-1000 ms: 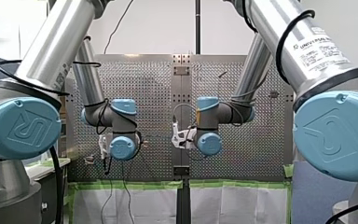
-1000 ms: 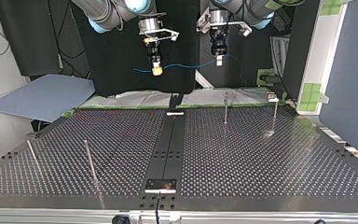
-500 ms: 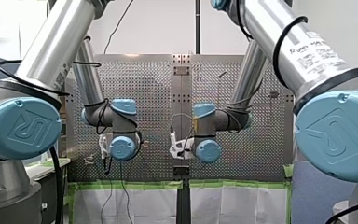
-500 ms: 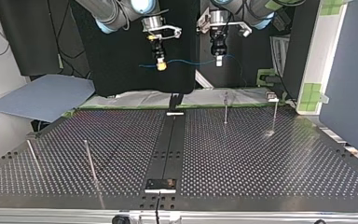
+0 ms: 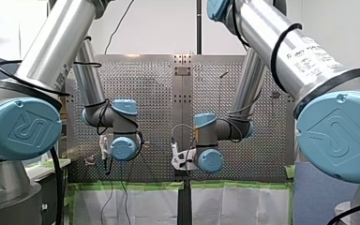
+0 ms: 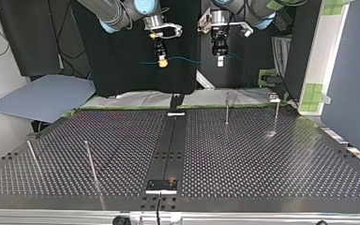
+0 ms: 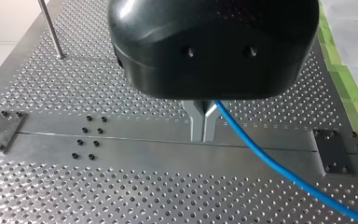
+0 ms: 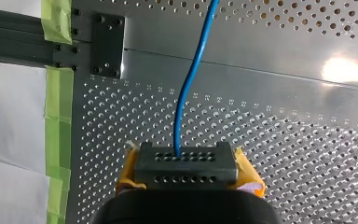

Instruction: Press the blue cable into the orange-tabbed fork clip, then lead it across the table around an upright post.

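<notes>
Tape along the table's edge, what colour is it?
The tape is light green, clearest in the right wrist view, bordering the perforated table.

Both arms aloft; my left tool [image 6: 220, 61] and my right tool [image 6: 162, 63] point down, each pinched closed.

Robotics lab: perforated metal table [image 6: 262, 159]

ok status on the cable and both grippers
Left gripper shut on blue cable, right gripper too. Cable strung between them, above the table. Nothing seen blocking.
</notes>
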Available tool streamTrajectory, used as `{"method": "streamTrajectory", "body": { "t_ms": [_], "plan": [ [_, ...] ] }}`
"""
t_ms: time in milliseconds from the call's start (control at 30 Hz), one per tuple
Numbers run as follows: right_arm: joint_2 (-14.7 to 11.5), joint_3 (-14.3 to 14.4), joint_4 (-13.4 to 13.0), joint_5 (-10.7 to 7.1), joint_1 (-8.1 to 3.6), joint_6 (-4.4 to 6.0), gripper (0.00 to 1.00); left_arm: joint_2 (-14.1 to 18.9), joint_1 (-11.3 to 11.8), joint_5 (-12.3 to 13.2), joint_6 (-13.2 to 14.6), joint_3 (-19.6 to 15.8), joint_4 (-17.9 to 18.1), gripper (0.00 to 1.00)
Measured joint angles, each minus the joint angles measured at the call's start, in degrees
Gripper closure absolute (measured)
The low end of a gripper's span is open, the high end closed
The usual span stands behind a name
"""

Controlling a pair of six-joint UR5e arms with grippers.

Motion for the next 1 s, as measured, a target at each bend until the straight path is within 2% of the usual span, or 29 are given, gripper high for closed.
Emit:
{"method": "streamTrajectory", "body": {
  "t_ms": [800, 900, 1000],
  "plan": [
    [0.0, 0.0, 0.0, 0.05, 0.04, 0.04, 1.00, 0.0, 0.0, 0.0, 0.0, 0.0, 0.0, 1.00],
    [-0.7, -0.7, 0.7, 0.69, 0.70, 0.58, 1.00, -0.1, -0.1, 0.1, -0.1, -0.1, 0.1, 1.00],
    [-1.9, -1.9, 1.9, 1.89, 1.89, 0.97, 1.00, -0.9, -0.4, 0.9, -0.8, -0.9, 0.9, 1.00]
  ]
}}
